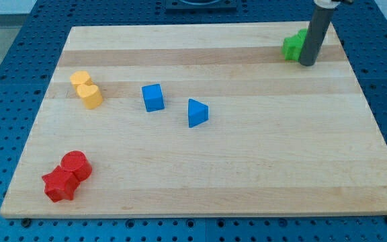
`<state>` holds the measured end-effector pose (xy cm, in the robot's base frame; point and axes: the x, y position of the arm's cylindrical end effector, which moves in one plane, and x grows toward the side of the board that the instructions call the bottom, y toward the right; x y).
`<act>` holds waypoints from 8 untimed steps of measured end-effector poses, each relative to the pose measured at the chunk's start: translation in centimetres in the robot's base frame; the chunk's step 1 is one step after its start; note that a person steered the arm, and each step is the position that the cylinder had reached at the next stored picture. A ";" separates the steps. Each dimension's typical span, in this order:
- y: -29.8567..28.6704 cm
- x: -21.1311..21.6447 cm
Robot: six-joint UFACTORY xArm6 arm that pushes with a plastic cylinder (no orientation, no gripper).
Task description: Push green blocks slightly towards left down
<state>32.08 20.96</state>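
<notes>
Green blocks [293, 46] sit at the board's top right corner, partly hidden behind my rod; their shapes and number cannot be made out. My tip [308, 64] rests on the board right against the green blocks, on their lower right side.
Two yellow blocks [86, 89] lie touching at the view's left. A blue cube [152, 97] and a blue triangular block [196, 113] sit near the middle. A red cylinder [75, 164] and a red star-like block [60, 184] touch at the bottom left. The wooden board [247, 168] lies on a blue pegboard table.
</notes>
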 end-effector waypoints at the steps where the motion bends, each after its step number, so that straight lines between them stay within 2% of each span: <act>1: 0.1 0.0; 2: 4.8 -1.6; 3: 6.0 -10.4; 4: 5.9 -10.7; 5: 4.9 -8.1; 6: 2.8 -2.9; 7: 0.4 0.5; 8: 1.5 2.1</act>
<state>34.19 22.42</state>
